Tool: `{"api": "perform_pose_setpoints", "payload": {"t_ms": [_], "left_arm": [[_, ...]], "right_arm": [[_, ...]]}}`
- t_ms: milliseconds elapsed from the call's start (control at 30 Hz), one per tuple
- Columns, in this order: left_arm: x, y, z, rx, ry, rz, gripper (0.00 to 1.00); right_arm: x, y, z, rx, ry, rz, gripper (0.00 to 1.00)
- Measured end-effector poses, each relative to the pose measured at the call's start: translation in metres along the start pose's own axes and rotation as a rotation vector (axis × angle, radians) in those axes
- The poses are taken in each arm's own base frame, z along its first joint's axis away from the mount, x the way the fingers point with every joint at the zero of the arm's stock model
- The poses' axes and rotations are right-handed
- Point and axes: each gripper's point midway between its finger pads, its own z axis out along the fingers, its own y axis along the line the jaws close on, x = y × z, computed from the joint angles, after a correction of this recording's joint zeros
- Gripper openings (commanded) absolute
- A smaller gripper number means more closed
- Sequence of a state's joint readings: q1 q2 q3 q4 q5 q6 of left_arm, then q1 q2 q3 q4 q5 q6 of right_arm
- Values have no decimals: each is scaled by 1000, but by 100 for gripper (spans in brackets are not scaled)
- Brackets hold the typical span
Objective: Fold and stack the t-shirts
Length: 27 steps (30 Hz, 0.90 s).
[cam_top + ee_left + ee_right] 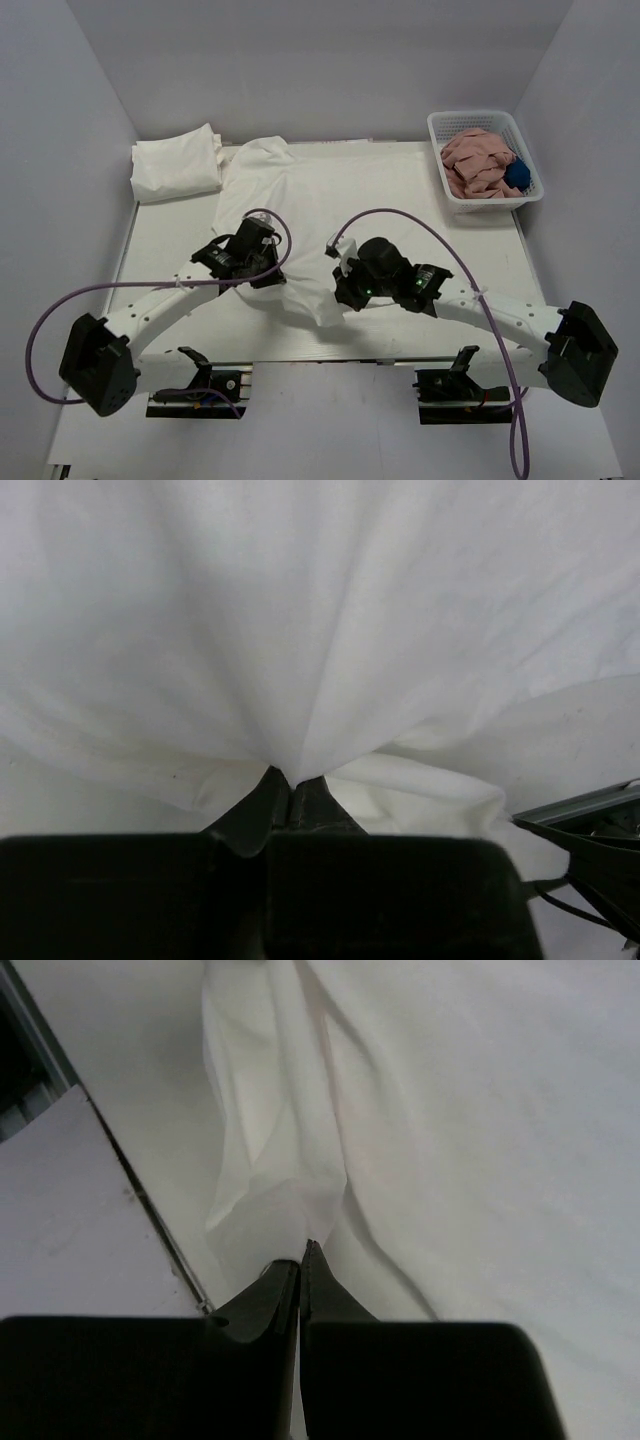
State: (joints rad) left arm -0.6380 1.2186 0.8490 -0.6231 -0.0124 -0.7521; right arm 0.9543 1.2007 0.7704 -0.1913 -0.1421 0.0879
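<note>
- Currently left hand (pixel 292 788) and right hand (pixel 302 1258) each pinch the t-shirt (pixel 340 195) at its near edge.
- T-shirt lies spread mid-desk (pixel 480 255); looks like the fold step.
- Next, likely: let go of edge with both hands.
- Folded bundle (pixel 178 165) sits far-left, ready for stacking.

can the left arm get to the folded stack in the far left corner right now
Probably not straight away: the left gripper is shut on the spread t-shirt and would drag it along. Once it lets go, the folded stack lies on its own side with nothing standing between.
</note>
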Motion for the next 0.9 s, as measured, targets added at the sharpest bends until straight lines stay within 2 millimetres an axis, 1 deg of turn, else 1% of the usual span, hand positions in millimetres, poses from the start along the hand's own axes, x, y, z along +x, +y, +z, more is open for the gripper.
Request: {"api": "perform_pose_setpoints", "payload": {"t_ms": [33, 67, 100, 133, 167, 200, 267, 300, 367, 400, 467, 533, 567, 667, 700, 767, 833, 867, 900], "left_arm": [[1, 1, -5, 2, -7, -5, 2], [4, 4, -8, -4, -3, -9, 13], [9, 9, -10, -14, 8, -14, 43], [15, 15, -10, -33, 30, -11, 54], [22, 20, -9, -55, 56, -15, 70], [29, 27, -8, -82, 83, -16, 82], [41, 38, -3, -133, 134, -20, 82], [46, 43, -1, -157, 158, -25, 84], [53, 50, 2, -194, 192, -25, 84], [55, 51, 2, -202, 201, -25, 84], [56, 52, 3, -207, 207, -23, 87], [56, 52, 3, -207, 206, -24, 87], [55, 53, 4, -210, 202, -26, 89], [53, 57, 5, -238, 184, -37, 91], [51, 60, 6, -255, 174, -44, 91], [44, 65, 5, -288, 145, -55, 97], [27, 66, 4, -315, 87, -70, 98], [16, 64, 2, -319, 55, -77, 98], [-1, 59, 2, -319, 13, -89, 98]], "right_arm": [[4, 6, 1, -15, 17, -5, 0], [9, 12, 2, -30, 36, -7, 0], [16, 19, 3, -51, 62, -11, 3], [22, 25, 4, -69, 89, -13, 15], [31, 32, 3, -90, 123, -14, 28], [39, 37, 2, -105, 154, -10, 49], [55, 46, -2, -130, 218, -13, 90], [63, 49, -5, -140, 248, -13, 91], [79, 52, -10, -146, 306, -12, 91], [83, 51, -12, -140, 325, -6, 91], [88, 47, -14, -112, 344, 6, 91], [87, 40, -13, -65, 341, 22, 91], [85, 35, -12, -36, 333, 28, 91], [70, 13, -11, 98, 260, 76, 91], [64, 1, -11, 157, 227, 103, 91], [51, -22, -11, 268, 168, 158, 91], [39, -52, -14, 392, 120, 227, 91], [32, -66, -15, 448, 93, 263, 91], [23, -80, -17, 499, 59, 301, 91]]}}
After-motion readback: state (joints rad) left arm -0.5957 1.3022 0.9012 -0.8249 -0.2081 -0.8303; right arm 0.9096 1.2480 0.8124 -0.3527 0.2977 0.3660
